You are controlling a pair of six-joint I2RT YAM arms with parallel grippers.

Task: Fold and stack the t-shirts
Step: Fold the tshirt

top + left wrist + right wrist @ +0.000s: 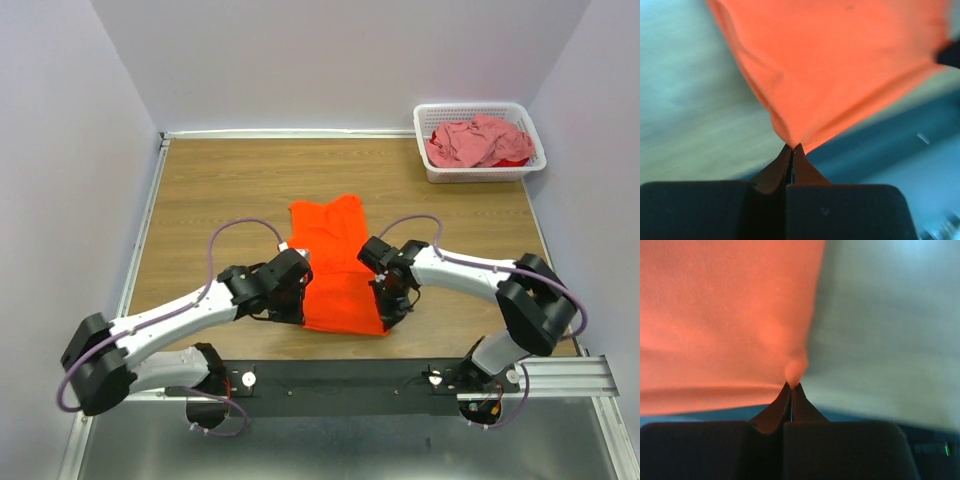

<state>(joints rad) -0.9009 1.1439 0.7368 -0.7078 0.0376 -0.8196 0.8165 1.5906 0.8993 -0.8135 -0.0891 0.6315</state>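
The left gripper (pixel 791 148) is pinching the near left corner of the orange shirt (pixel 333 262), which is lying mid-way across the table (pixel 220 180). The right gripper (pixel 791 386) is pinching its near right corner. It is light, limp cloth, so it is probably drooping between the corner grips.

Right pincer (pixel 791 388) pinched tight on orange t-shirt (pixel 725 315) edge.

I see the orange t-shirt (pixel 335 265) lying flat mid-way across the table (pixel 220 190), narrow and lengthwise, both near corners puckered into pinched points, pink t-shirt (pixel 470 140) crumpled in the far-right basket (pixel 480 173)
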